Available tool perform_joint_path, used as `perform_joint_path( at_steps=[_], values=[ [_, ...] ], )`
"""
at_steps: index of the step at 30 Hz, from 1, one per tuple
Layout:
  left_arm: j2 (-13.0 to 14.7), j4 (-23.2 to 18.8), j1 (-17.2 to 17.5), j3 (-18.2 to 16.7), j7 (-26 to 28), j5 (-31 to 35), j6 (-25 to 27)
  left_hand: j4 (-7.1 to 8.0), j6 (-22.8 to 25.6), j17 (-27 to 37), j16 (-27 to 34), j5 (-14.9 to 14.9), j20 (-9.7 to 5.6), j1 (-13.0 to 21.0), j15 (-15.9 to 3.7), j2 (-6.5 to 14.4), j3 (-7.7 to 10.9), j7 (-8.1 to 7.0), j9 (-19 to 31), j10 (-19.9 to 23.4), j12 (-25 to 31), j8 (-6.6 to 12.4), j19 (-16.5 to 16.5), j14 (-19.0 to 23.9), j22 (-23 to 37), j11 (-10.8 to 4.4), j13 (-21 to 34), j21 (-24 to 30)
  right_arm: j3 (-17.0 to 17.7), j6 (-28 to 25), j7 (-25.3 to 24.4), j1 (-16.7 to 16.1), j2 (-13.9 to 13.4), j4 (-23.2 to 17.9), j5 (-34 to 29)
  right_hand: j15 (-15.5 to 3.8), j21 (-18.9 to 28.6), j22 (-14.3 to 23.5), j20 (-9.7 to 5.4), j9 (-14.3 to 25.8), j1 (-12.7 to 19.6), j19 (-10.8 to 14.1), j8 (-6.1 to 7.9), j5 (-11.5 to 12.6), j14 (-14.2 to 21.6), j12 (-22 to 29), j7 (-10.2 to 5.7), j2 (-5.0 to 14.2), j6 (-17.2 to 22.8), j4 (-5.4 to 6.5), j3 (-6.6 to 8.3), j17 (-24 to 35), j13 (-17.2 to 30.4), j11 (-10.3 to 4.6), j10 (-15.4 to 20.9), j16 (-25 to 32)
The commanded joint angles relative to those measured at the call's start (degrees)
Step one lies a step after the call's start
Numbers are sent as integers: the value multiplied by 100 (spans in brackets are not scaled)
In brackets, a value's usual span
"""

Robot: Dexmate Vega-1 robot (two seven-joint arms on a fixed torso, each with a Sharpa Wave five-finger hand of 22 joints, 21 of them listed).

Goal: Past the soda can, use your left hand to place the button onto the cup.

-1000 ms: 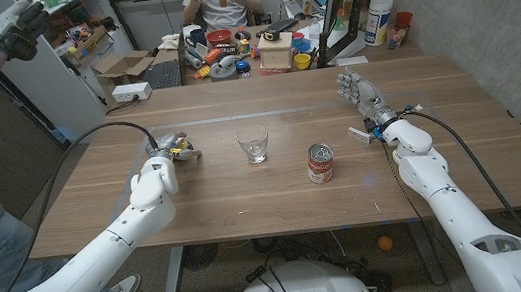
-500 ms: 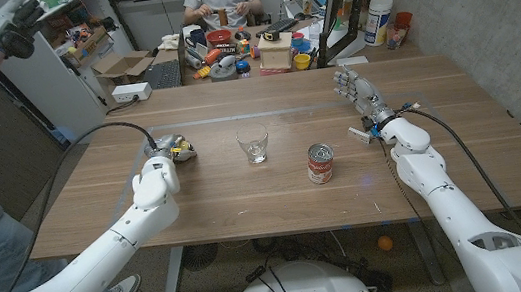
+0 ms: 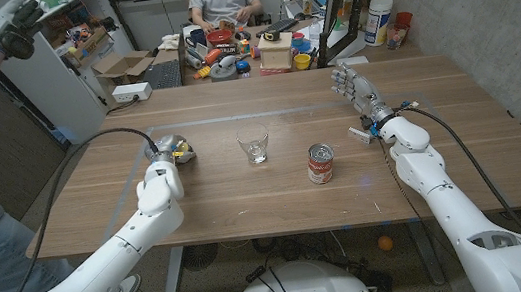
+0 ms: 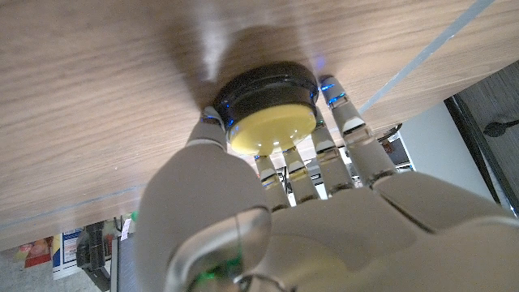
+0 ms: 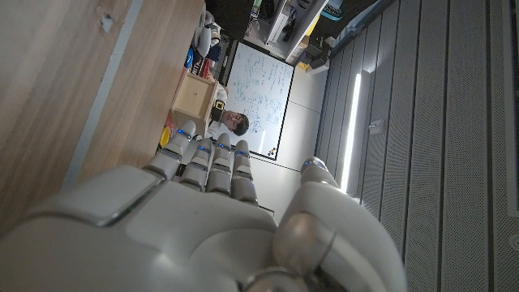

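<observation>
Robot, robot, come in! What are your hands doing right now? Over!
Left robot hand fingers around the button on the table. Right robot hand open, holding nothing. Cup is empty. Soda can stands to the cup's right, off the direct path.

Wooden table (image 3: 247, 193) bearing a yellow-topped button (image 3: 173, 148), a clear glass cup (image 3: 254, 148) and a soda can (image 3: 320, 163).

The button (image 4: 269, 122), a black disc with a yellow top, sits on the table's left side. The clear glass cup (image 3: 255, 148) stands upright mid-table, soda can (image 3: 320, 163) upright just right.
</observation>
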Motion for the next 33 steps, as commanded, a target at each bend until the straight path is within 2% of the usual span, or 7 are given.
perform_joint_path(
  at_steps=[1,25,33],
  values=[
    [8,-161,50,-29,130,-9,26,-302,78,30,-2,-24,112,528,-179,462,357,57,25,4,32,22,1808,140,30,-38,31,-61,2,-31,-6,-57,-33,-112,3,-39,-19,20,32,23,-29,13,1,40,27,-3,-23,-30,19,-12,-22,18,19,-3,-23,-19],
    [104,-629,94,-122,139,161,-97,-229,103,82,-47,-77,169,522,-170,440,357,66,31,-27,20,32,1670,90,35,-33,109,-221,-12,-235,-197,-290,-111,-640,-14,-36,-43,20,39,24,-55,50,3,49,28,-1,-7,-46,16,-15,-44,16,20,11,-22,-20],
    [174,-933,159,-176,45,247,-148,-203,113,97,-52,-85,177,503,-169,434,351,66,33,-20,21,36,1645,100,37,-26,133,-265,-13,-283,-265,-366,-127,-784,-7,-37,-55,20,37,24,-56,57,3,52,31,0,-5,-40,13,-18,-43,15,20,12,-23,-20]
  ],
)
